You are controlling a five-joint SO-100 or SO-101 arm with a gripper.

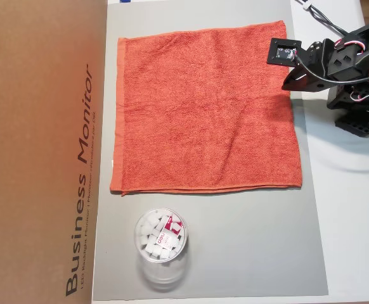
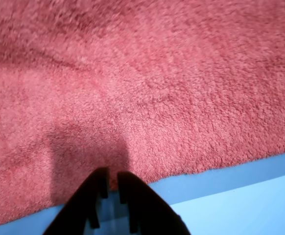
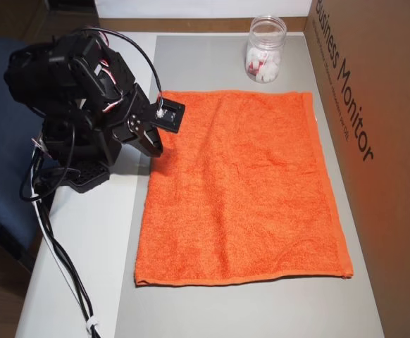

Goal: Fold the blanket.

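The blanket [image 1: 207,107] is an orange-red terry towel lying flat and unfolded on the grey mat [image 1: 254,240]. It is also seen as the blanket [image 3: 240,190] in the other overhead view. My gripper [image 1: 285,85] hovers over the blanket's right edge near its far right corner in one overhead view. In the other, the gripper [image 3: 156,151] is at the upper left edge. In the wrist view the gripper [image 2: 112,175] points at the blanket [image 2: 147,83] just past its hem. The black fingers stand almost together, with only a thin slit between them and nothing visibly held.
A clear plastic jar [image 1: 161,244] with white pieces stands on the mat beside the blanket; the jar [image 3: 265,48] is also in the other overhead view. A brown cardboard box [image 1: 42,152] runs along one side of the mat. The arm's base [image 3: 71,141] and cables sit on the white table.
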